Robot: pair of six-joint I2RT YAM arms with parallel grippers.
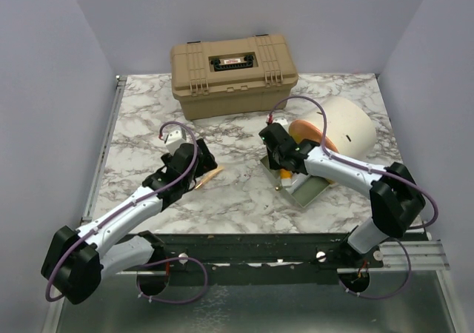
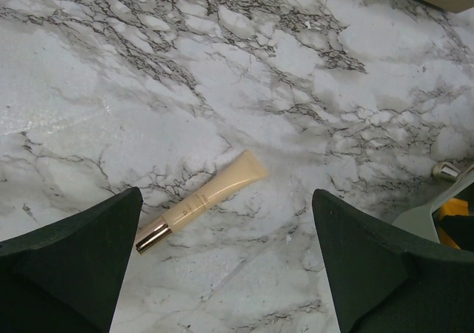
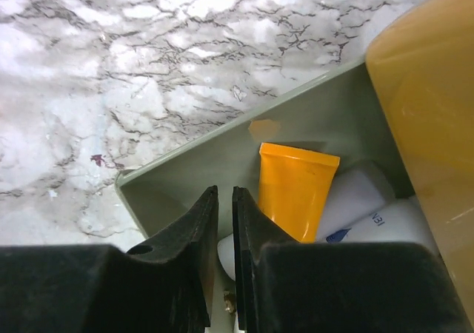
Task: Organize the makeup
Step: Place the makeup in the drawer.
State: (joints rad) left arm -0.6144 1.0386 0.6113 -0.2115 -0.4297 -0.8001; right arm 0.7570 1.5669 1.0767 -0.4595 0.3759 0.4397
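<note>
A pale tube [image 2: 204,200] with a rose-gold cap lies on the marble; in the top view [image 1: 209,179] it is just right of my left gripper [image 1: 187,164]. My left gripper [image 2: 226,200] hovers over it, open and empty, with the tube between and ahead of the fingers. My right gripper [image 1: 285,155] is over the grey-green tray [image 1: 315,192]. In the right wrist view my right gripper [image 3: 224,192] has its jaws almost together with nothing seen between them. In the tray [image 3: 222,152] lie an orange tube [image 3: 292,189] and white tubes [image 3: 363,200]. Brushes, pencil and sticks are not visible.
The big tan hard case [image 1: 233,74] stands shut at the back of the table. The cream-and-orange round pouch [image 1: 341,129] lies on its side against the tray's far side; its orange end [image 3: 426,89] fills the right of the right wrist view.
</note>
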